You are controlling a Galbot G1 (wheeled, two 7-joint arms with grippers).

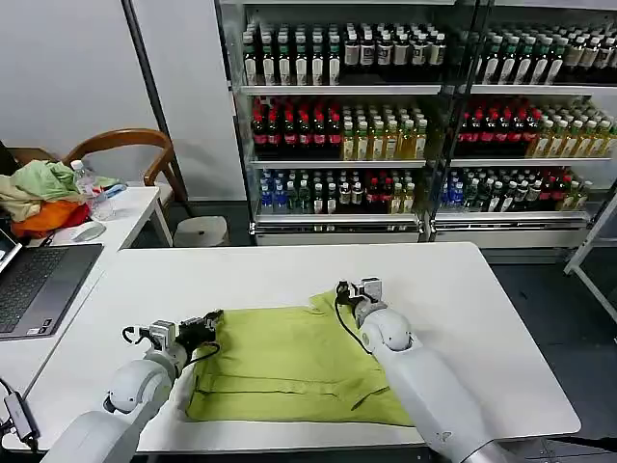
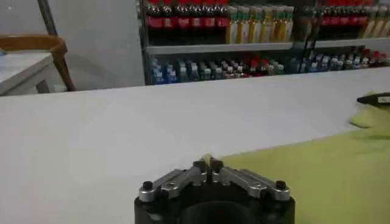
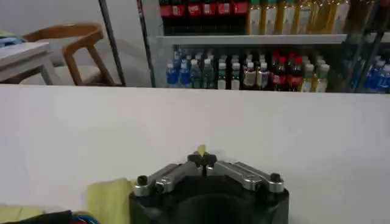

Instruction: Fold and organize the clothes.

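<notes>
Lime T-shirt [image 1: 289, 362], one, lies on the table [image 1: 463, 289], pinched by left gripper [image 1: 207, 326] and right gripper [image 1: 355, 291].

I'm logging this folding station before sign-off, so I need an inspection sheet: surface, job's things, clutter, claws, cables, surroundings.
Surface: white table, bare around the shirt.
Job's things: lime T-shirt lies flat, partly folded, near the front edge.
Clutter: nothing seen on the work table; the side table holds a laptop, a mouse, a water bottle and a heap of garments.
Claws: left claw shut on the T-shirt's far left corner; right claw shut on its far right corner.
Cables: black wrist cables on both arms; a cable at the side table's front edge.
Surroundings: drink shelves behind, wooden chair, white stool.
</notes>
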